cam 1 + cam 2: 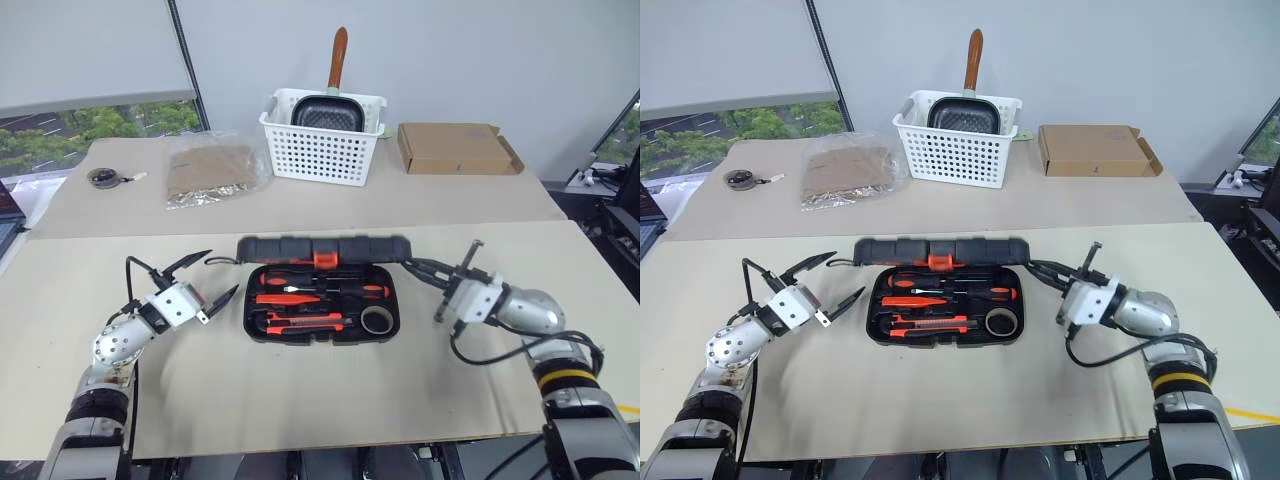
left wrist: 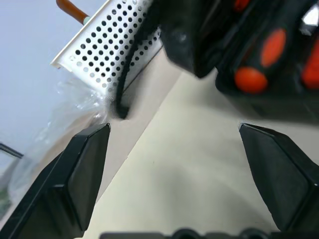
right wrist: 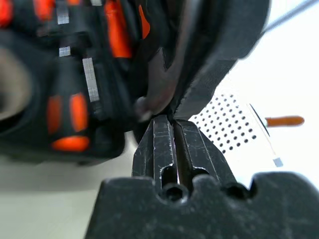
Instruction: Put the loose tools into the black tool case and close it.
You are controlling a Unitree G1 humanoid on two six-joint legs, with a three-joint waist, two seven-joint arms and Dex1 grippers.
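Left gripper [image 1: 205, 276] is spread wide, holding nothing, at about 9 o'clock of the black tool case [image 1: 322, 300]; the case sits mid-table, lid [image 1: 322, 248] upright, tools [image 1: 300, 297] already slotted. Right gripper [image 3: 172, 130], at 3 o'clock, looks pinched nearly together against the lid's corner. Best bet: push the lid down evenly from both ends, then press the orange latch [image 1: 324, 259].
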